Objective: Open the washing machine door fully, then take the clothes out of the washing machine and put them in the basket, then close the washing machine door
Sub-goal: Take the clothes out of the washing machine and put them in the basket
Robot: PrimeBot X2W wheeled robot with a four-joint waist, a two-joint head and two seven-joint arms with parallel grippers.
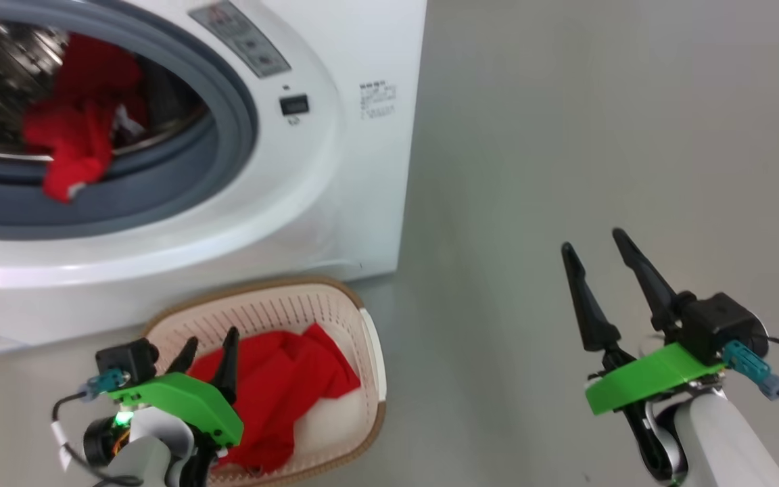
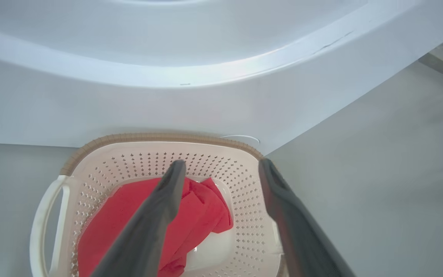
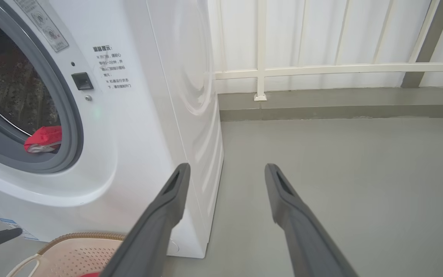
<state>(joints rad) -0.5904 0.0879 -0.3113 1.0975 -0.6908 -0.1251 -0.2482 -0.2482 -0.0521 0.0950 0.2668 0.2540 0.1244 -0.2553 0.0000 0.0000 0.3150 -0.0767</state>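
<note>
The white washing machine point(image 1: 335, 176) stands with its drum mouth uncovered; its door is out of view. Red clothes point(image 1: 78, 128) lie in the drum, one end hanging over the grey rubber ring point(image 3: 42, 139). On the floor before the machine sits the cream basket point(image 1: 335, 308) with a red garment point(image 1: 281, 392) lying loose in it. My left gripper point(image 1: 211, 346) hovers over the basket's near left side, open, with nothing between its fingers point(image 2: 167, 200). My right gripper point(image 1: 592, 240) stands open over bare floor to the right, empty point(image 3: 225, 167).
Grey floor point(image 1: 599, 135) stretches to the right of the machine. A white railing and a low grey kerb point(image 3: 321, 107) run behind it. The basket's handle point(image 2: 46, 215) faces left in the left wrist view.
</note>
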